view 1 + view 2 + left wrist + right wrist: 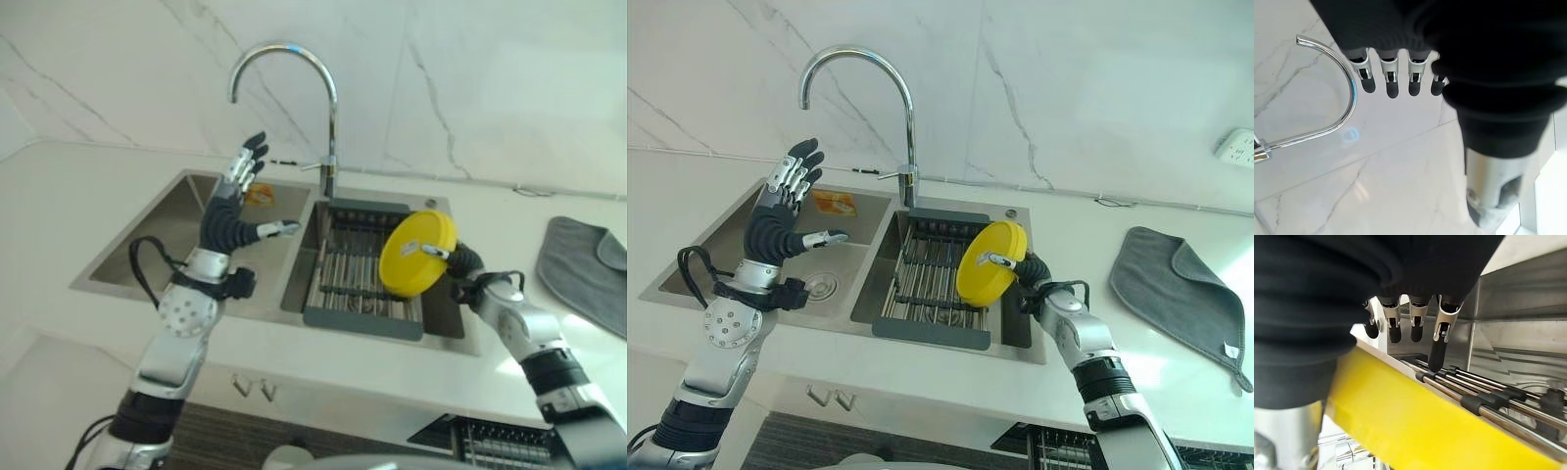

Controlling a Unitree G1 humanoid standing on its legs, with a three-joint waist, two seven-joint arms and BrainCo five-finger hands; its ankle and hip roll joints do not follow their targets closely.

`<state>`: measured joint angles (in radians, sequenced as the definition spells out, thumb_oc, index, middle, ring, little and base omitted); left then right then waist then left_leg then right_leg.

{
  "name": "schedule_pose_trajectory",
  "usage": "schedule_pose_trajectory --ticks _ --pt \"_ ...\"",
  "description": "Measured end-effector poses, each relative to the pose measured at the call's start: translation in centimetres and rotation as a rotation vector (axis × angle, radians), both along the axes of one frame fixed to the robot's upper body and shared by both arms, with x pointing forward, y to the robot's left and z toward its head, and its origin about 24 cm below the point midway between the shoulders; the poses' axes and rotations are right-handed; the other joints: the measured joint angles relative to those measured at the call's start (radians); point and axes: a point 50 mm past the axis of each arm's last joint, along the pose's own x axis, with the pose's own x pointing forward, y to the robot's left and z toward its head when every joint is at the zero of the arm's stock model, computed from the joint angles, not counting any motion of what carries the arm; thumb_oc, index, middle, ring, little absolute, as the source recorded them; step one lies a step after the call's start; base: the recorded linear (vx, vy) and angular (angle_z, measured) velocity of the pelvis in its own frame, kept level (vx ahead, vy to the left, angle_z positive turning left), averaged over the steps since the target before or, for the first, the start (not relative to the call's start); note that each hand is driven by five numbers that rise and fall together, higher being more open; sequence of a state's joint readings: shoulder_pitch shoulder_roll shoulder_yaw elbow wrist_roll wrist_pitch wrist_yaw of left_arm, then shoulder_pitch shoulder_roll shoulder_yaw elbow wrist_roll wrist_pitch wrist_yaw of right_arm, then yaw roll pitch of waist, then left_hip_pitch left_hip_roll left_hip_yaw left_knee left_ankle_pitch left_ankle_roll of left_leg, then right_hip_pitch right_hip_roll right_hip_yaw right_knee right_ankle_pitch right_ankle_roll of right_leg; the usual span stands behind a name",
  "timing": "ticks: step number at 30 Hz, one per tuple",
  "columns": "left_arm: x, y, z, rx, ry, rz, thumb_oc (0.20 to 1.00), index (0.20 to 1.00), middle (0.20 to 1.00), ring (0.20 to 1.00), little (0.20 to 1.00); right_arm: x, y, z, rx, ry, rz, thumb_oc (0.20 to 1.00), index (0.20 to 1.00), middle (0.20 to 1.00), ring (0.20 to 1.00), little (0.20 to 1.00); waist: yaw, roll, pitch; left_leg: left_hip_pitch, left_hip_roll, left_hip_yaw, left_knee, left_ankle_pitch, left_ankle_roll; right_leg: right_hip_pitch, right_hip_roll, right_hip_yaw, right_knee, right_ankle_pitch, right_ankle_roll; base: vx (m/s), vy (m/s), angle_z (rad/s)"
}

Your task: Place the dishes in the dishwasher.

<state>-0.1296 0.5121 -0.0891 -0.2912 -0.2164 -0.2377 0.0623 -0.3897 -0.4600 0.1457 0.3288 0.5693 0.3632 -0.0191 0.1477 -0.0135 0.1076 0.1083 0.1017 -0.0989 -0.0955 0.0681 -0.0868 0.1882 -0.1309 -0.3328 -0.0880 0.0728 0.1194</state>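
I am looking down through the head camera at a white bench (921,392) with a double steel sink (735,250) set into it, a curved chrome tap (906,127) rising behind the divider against a white marble wall.

My right hand (1027,266) is reaching in from the lower right of the frame and is open around a round yellow plate (988,262) on edge, tilted, above the right-hand basin. The thumb is lying across the plate's face, and in the right wrist view the fingers (1442,325) are hanging straight behind the plate's yellow rim (1415,431), so the plate is between thumb and fingers but not yet pinched. Below it, a dark-framed drying rack (931,284) with metal rods is sitting in that basin, and the rods are showing close up in the right wrist view.

My left hand (784,211) is raised at the left centre of the frame, above the left basin, with fingers spread and pointing upward and the thumb sticking out toward the tap; it is holding nothing. An orange sponge (835,203) is lying at the back of the left basin, just beyond that hand.

At the right edge of the frame, a folded grey cloth (1176,284) is lying on the bench, well apart from the sink.
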Motion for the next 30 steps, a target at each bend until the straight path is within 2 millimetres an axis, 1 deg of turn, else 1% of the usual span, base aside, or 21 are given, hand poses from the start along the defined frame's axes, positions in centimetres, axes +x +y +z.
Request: schedule_pose_trajectory --ticks 11,17,21,22,23,24,25,26,29,30 --pt "0.3 0.2 -0.3 -0.005 0.018 0.02 1.0 1.0 1.0 1.0 1.0 0.2 -0.2 0.0 -0.009 0.007 -0.024 1.0 1.0 1.0 1.0 1.0 0.002 -0.004 0.002 0.0 0.0 -0.001 0.0 0.0 0.0 0.0 0.0 -0.002 0.0 -0.002 -0.001 0.0 0.0 0.0" --pt "0.4 -0.3 -0.7 0.004 0.044 0.001 1.0 1.0 1.0 1.0 1.0 0.5 -0.1 0.4 -0.017 -0.001 -0.037 1.0 1.0 1.0 1.0 1.0 0.003 -0.004 0.003 0.0 0.0 -0.002 0.0 0.0 0.0 0.001 0.0 -0.003 0.0 -0.003 -0.002 0.0 0.0 0.0" --pt "0.4 -0.3 -0.7 0.004 0.044 0.001 1.0 1.0 1.0 1.0 1.0 0.6 -0.1 0.4 -0.019 0.005 -0.039 1.0 1.0 1.0 1.0 1.0 0.003 -0.004 0.003 0.0 0.0 -0.002 0.0 0.0 0.0 0.001 0.0 -0.003 0.0 -0.004 -0.002 0.0 0.0 0.0" --pt "0.4 -0.3 -0.7 0.004 0.043 0.001 1.0 1.0 1.0 1.0 1.0 0.6 -0.1 0.4 -0.02 0.008 -0.039 0.843 0.843 0.843 0.843 0.843 0.003 -0.004 0.003 0.0 0.0 -0.002 0.0 0.0 0.0 0.001 0.001 -0.003 0.0 -0.004 -0.002 0.0 0.0 0.0" --pt "0.4 -0.3 -0.6 0.004 0.042 0.0 1.0 1.0 1.0 1.0 1.0 0.7 -0.1 0.4 -0.02 0.009 -0.038 0.736 0.736 0.736 0.736 0.736 0.003 -0.004 0.003 0.0 0.0 -0.002 0.0 0.0 0.0 0.002 0.001 -0.003 0.0 -0.004 -0.002 0.0 0.0 0.0" --pt "0.4 -0.4 -0.6 0.004 0.041 0.0 1.0 1.0 1.0 1.0 1.0 0.7 -0.1 0.5 -0.02 0.008 -0.038 0.514 0.514 0.514 0.514 0.514 0.003 -0.004 0.003 0.001 0.0 -0.002 0.0 0.0 0.0 0.002 0.001 -0.003 0.0 -0.004 -0.002 0.0 0.0 0.0" --pt "0.5 -0.4 -0.6 0.004 0.039 -0.001 1.0 1.0 1.0 1.0 1.0 0.9 -0.1 0.6 -0.021 0.007 -0.039 0.432 0.432 0.432 0.432 0.432 0.003 -0.004 0.003 0.001 0.0 -0.002 0.0 0.0 0.0 0.003 0.001 -0.003 0.0 -0.004 -0.002 0.0 0.0 0.0" --pt "0.5 -0.4 -0.5 0.004 0.037 -0.002 1.0 1.0 1.0 1.0 1.0 0.9 0.0 0.7 -0.022 0.004 -0.037 0.2 0.2 0.2 0.2 0.2 0.003 -0.004 0.003 0.001 0.0 -0.002 0.0 0.0 0.0 0.003 0.001 -0.003 0.0 -0.004 -0.002 0.0 0.0 0.0" --pt "0.5 -0.4 -0.4 0.004 0.034 -0.003 1.0 1.0 1.0 1.0 1.0 1.3 0.2 1.1 -0.07 -0.009 -0.021 0.2 0.2 0.2 0.2 0.2 0.003 -0.004 0.003 0.002 0.0 -0.002 0.0 0.0 0.0 0.003 0.001 -0.003 0.0 -0.004 -0.002 0.0 0.0 0.0" --pt "0.5 -0.4 -0.4 0.004 0.033 -0.003 1.0 1.0 1.0 1.0 1.0 1.3 0.4 0.7 -0.097 0.009 -0.009 0.2 0.2 0.2 0.2 0.2 0.003 -0.005 0.004 0.002 0.001 -0.002 0.0 0.0 0.0 0.003 0.001 -0.003 0.0 -0.004 -0.002 0.0 0.0 0.0"
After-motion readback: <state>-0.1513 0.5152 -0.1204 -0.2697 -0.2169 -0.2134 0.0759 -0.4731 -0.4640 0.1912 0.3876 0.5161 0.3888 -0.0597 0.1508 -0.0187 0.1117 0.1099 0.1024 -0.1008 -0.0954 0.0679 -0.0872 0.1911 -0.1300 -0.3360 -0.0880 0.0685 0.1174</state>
